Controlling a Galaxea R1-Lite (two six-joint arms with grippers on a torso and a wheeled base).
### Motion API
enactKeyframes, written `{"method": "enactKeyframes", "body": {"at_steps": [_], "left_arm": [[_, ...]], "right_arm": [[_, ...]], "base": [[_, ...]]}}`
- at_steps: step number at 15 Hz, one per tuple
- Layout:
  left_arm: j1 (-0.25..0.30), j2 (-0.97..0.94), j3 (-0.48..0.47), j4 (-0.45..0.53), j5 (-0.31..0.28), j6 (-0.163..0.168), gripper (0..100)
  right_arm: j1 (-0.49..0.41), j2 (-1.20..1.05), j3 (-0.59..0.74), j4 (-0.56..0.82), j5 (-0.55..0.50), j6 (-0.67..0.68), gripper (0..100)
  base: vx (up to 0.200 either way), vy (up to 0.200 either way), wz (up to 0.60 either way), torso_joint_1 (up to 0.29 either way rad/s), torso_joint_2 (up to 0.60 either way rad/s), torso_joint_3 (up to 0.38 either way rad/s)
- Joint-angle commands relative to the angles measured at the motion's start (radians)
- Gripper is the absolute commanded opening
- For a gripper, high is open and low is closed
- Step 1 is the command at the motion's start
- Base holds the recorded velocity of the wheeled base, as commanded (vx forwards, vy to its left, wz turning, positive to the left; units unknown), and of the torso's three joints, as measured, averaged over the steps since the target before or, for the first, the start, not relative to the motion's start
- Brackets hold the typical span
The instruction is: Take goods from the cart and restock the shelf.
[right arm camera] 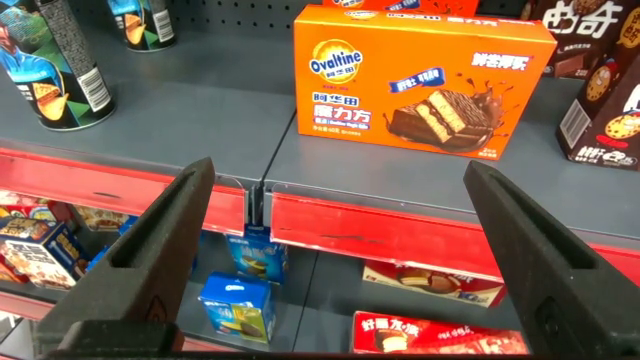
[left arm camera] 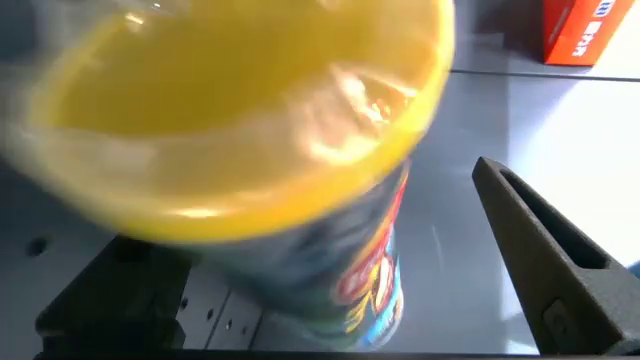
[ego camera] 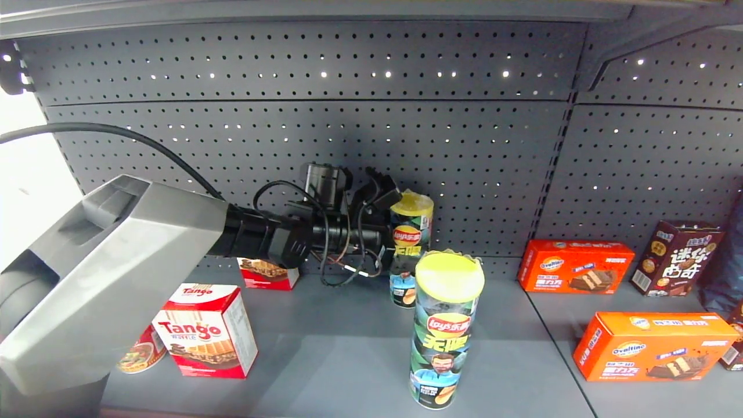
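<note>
Left arm [ego camera: 116, 244] stretched forward, left tool [ego camera: 384, 225] spread apart; right tool [right arm camera: 340, 172] likewise gaping wide.

Rear can [ego camera: 410, 249]: tall chip tube, yellow lid, dark green-black print, upright on grey shelf [ego camera: 325, 354], near its back wall. Front can [ego camera: 446, 331]: same kind, upright, near shelf front edge, slightly right of rear can, apart from it.

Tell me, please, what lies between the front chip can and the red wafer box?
Nothing: the head view shows only bare shelf between can and box.
</note>
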Motion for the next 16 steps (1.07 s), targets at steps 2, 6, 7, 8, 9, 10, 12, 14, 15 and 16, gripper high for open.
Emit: {"method": "enactKeyframes", "body": {"at_steps": [2,6,7,8,9,10,12,14,15,16], "left_arm": [[0.046,-0.099,0.081,-0.001,0.0,0.0,100],[0.155,-0.257,0.206,-0.001,0.0,-0.003,100],[0.218,-0.35,0.292,-0.003,0.001,-0.014,100],[0.279,-0.427,0.37,-0.006,0.015,-0.014,100],[0.325,-0.482,0.433,-0.009,0.038,-0.014,100],[0.417,-0.61,0.555,-0.009,0.093,-0.014,100],[0.52,-0.818,0.731,-0.033,0.236,-0.017,100],[0.552,-0.985,0.903,-0.116,0.489,-0.161,100],[0.55,-1.021,0.943,-0.155,0.558,-0.218,100],[0.546,-1.097,1.065,-0.274,0.712,-0.336,100]], "right_arm": [[0.0,0.002,0.0,0.0,0.0,-0.001,100],[0.0,0.002,0.0,0.0,0.0,-0.001,100],[0.0,0.002,0.0,0.0,0.0,-0.001,100],[0.0,0.002,0.0,0.0,0.0,-0.001,100],[0.0,0.002,0.0,0.0,0.0,-0.001,100],[0.0,0.002,0.0,0.0,0.0,-0.001,100],[0.0,0.002,0.0,0.0,0.0,-0.001,100],[0.0,0.002,0.0,0.0,0.0,-0.001,100],[0.0,0.002,0.0,0.0,0.0,-0.001,100],[0.0,0.002,0.0,0.0,0.0,-0.001,100]], "base": [[0.0,0.0,0.0,0.0,0.0,0.0],[0.0,0.0,0.0,0.0,0.0,0.0],[0.0,0.0,0.0,0.0,0.0,0.0],[0.0,0.0,0.0,0.0,0.0,0.0],[0.0,0.0,0.0,0.0,0.0,0.0],[0.0,0.0,0.0,0.0,0.0,0.0],[0.0,0.0,0.0,0.0,0.0,0.0],[0.0,0.0,0.0,0.0,0.0,0.0],[0.0,0.0,0.0,0.0,0.0,0.0],[0.0,0.0,0.0,0.0,0.0,0.0]]}}
